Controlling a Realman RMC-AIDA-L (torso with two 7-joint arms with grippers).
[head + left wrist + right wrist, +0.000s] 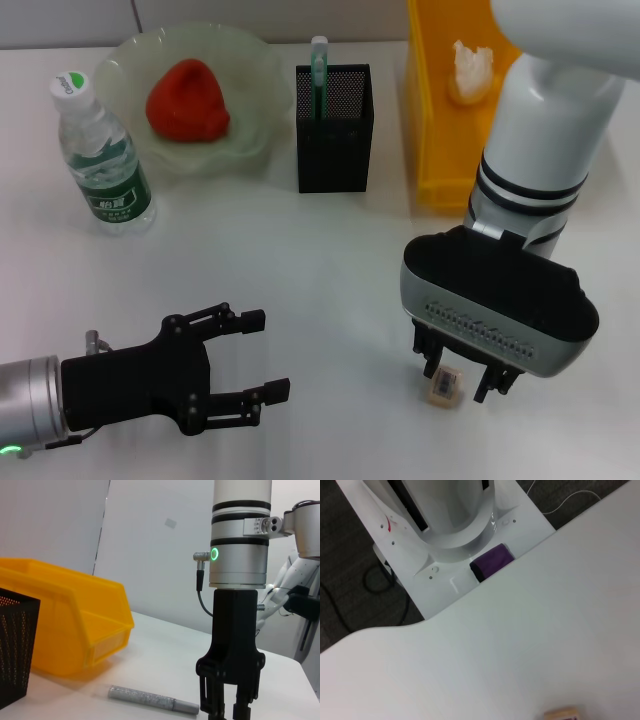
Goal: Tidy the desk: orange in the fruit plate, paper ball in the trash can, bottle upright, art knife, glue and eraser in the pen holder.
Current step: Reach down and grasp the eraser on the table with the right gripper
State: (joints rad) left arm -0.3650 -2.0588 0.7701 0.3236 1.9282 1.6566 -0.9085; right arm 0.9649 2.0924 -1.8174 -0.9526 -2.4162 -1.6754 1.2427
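Note:
In the head view my right gripper (455,383) points down near the table's front right, open, its fingers on either side of the small tan eraser (443,386), which lies on the table. The eraser's edge (562,714) also shows in the right wrist view. My left gripper (268,355) hovers open and empty at the front left. The bottle (101,152) stands upright at the back left. An orange-red fruit (187,100) lies in the green fruit plate (250,70). A green-white stick (319,68) stands in the black mesh pen holder (334,130). The paper ball (471,70) lies in the yellow bin (430,150).
The left wrist view shows the right gripper (225,710), and a slim grey stick (145,699) lying on the table between it and the yellow bin (75,625). The robot's white base (450,540) stands beyond the table's front edge.

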